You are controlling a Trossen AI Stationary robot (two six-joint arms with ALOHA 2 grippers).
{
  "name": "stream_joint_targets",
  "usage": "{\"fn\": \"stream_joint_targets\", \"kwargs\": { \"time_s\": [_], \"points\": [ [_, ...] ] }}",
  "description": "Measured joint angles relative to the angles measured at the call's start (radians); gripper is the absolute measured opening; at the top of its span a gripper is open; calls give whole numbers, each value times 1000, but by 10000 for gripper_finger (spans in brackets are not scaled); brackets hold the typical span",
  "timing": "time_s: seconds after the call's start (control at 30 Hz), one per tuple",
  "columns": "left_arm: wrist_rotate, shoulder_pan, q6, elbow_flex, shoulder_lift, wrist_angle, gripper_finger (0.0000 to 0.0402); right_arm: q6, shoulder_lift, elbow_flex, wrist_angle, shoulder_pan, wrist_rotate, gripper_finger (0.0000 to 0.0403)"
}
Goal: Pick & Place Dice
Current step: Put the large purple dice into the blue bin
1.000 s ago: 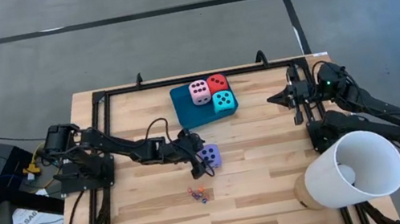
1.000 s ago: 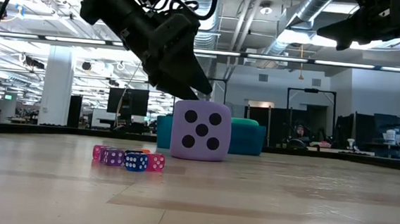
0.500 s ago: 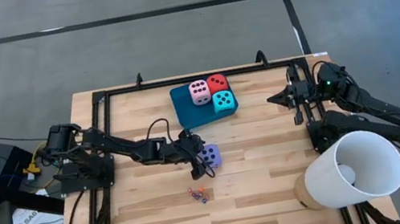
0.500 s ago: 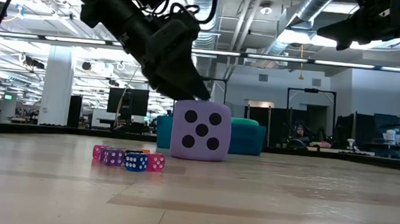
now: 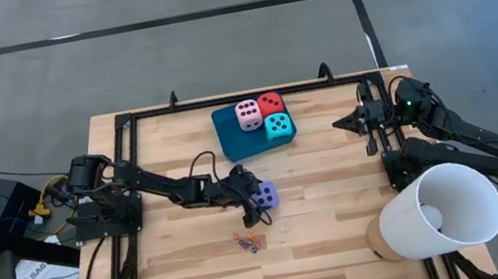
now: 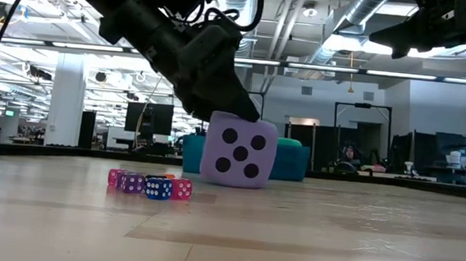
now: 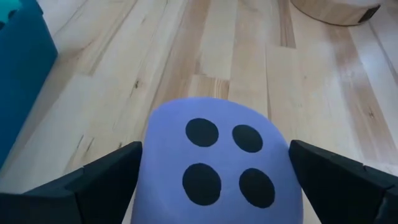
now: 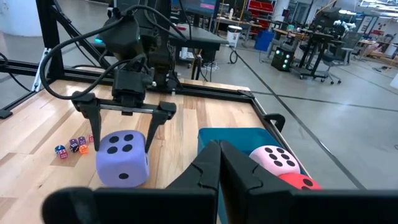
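Since a second ago my left gripper has pushed forward and lower, and the purple die has tipped from flat onto one lower edge. My fingers stand wide apart on either side of that die, not clamped on it. Nearest me, around 6 o'clock on the table, lies a cluster of small dice; the purple die sits just beyond it, near the table's middle. A white cup lies at about 4 o'clock. Farther off, toward 12 o'clock, the teal tray carries the pink die, red die and turquoise die, touching one another. My right gripper waits at 2 o'clock, fingers together.
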Motion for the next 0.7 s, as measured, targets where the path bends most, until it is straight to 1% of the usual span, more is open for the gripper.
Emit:
{"fn": "stream_joint_targets", "kwargs": {
  "time_s": [0.33, 0.57, 0.7],
  "points": [
    [2, 2, 6, -3, -10, -9, 393, 1, 0, 0, 0, 0, 0, 0],
    [-8, 3, 6, -6, -7, 44, 396, 1, 0, 0, 0, 0, 0, 0],
    [-8, 3, -36, -7, -7, 51, 394, 1, 0, 0, 0, 0, 0, 0]
  ]
}}
